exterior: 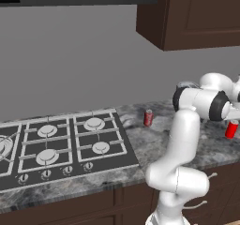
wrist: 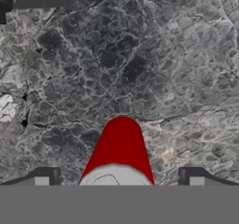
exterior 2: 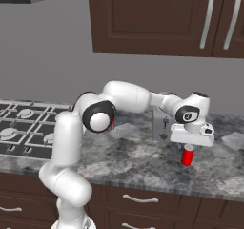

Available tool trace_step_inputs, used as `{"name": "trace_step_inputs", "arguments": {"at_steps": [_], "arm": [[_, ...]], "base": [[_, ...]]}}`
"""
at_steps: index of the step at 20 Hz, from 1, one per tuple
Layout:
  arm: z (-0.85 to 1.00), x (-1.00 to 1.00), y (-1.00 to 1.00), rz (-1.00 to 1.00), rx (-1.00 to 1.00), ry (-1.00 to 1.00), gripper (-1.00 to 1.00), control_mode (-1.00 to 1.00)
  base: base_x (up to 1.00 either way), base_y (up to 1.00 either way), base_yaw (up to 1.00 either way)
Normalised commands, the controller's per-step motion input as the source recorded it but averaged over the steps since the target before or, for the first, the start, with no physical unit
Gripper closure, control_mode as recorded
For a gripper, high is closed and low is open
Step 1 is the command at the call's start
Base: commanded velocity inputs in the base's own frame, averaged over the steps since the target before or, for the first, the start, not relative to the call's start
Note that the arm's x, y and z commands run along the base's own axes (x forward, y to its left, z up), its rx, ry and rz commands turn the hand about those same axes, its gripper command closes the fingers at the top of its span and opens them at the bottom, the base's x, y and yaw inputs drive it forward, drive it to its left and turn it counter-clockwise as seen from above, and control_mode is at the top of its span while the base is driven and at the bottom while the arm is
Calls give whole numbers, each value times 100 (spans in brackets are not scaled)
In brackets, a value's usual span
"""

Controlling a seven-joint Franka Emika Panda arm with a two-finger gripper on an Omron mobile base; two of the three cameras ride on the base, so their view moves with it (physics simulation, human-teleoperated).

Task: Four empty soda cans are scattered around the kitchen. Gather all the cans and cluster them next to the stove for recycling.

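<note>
A red soda can (exterior 2: 188,157) stands upright on the marble counter, right of the arm, and it also appears at the right edge as soda can (exterior: 231,130). My gripper (exterior 2: 189,148) hangs straight above it, open. From the hand, the can (wrist: 119,148) rises between the two spread fingertips (wrist: 44,177), with gaps on both sides. A second red can (exterior: 148,118) stands on the counter just right of the stove (exterior: 61,146). In the right base view only a red sliver of that can (exterior 2: 112,124) peeks from behind my elbow.
A grey boxy toaster (exterior 2: 160,123) stands at the back of the counter behind my hand. Dark wood cabinets (exterior 2: 157,18) hang overhead. The counter's front edge (exterior 2: 143,182) runs close below the can, with drawers beneath it.
</note>
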Motion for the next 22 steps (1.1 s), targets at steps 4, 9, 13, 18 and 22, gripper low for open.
{"name": "trace_step_inputs", "arguments": {"at_steps": [4,9,13,18,22], "arm": [[-20,-4,0,0,0,0,-100,-100],[-14,-4,0,0,0,0,100,-100],[0,0,0,0,0,0,100,-100],[18,-1,5,-3,-2,-4,100,-100],[58,-22,32,-4,-7,-8,100,-100]], "base": [[0,0,0],[0,0,0],[0,0,0],[0,0,0],[0,0,0]]}}
